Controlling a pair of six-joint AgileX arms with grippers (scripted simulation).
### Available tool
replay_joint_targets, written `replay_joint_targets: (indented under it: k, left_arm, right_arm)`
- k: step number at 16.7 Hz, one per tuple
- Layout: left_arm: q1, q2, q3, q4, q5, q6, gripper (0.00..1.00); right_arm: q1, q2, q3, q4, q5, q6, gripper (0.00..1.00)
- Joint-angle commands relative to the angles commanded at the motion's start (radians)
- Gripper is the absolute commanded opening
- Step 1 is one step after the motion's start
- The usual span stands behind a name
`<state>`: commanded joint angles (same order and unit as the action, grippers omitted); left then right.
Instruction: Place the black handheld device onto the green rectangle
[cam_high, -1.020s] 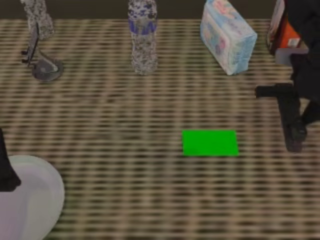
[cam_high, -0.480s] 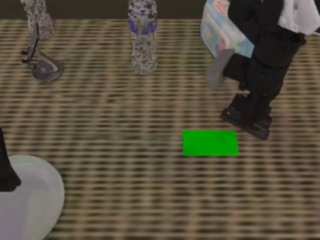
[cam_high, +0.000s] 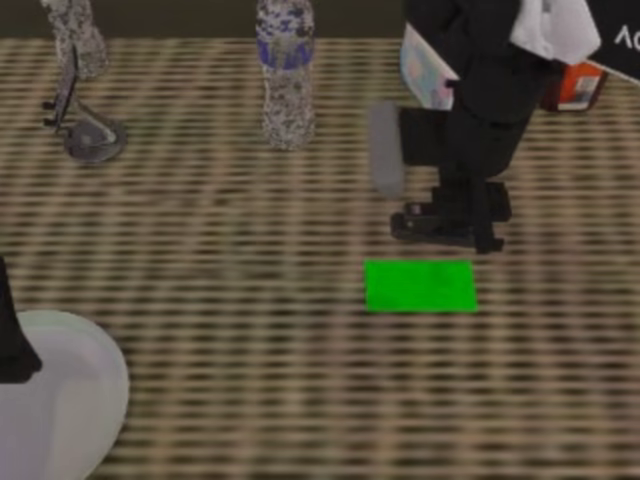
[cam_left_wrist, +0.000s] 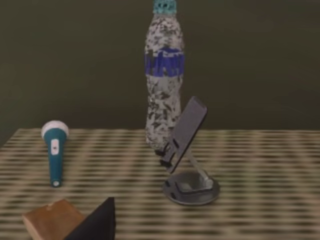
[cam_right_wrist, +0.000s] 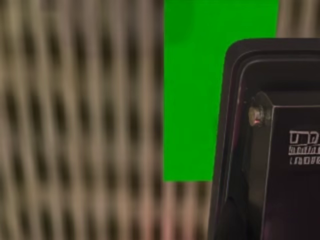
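The black handheld device (cam_high: 447, 228) hangs crosswise just behind the far edge of the green rectangle (cam_high: 420, 286), right of the table's middle. My right gripper (cam_high: 462, 205) comes down from the back right and is shut on it. In the right wrist view the device (cam_right_wrist: 272, 150) fills the near side, with the green rectangle (cam_right_wrist: 210, 75) beyond it on the woven mat. My left gripper (cam_high: 12, 350) stays parked at the left edge of the table.
A grey metal stand (cam_high: 85, 130) and a speckled bottle (cam_high: 286, 75) stand at the back. A white and blue pack (cam_high: 422, 70) and an orange box (cam_high: 575, 88) sit behind the right arm. A white plate (cam_high: 70, 400) lies front left. A teal microphone (cam_left_wrist: 54, 150) and a wooden block (cam_left_wrist: 50, 222) lie near the left arm.
My right arm has swung from the table's right edge leftward to the back of the green rectangle, carrying the device, which has turned from lengthwise to crosswise. The left arm has not moved.
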<state>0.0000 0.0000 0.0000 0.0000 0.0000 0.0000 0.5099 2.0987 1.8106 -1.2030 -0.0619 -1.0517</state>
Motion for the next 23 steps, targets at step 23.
replay_joint_targets:
  k: [23]
  left_arm:
    - [0.000,0.000,0.000,0.000,0.000,0.000,1.00]
  right_arm:
    - [0.020,0.116,-0.217,0.337,0.003,0.016,0.23]
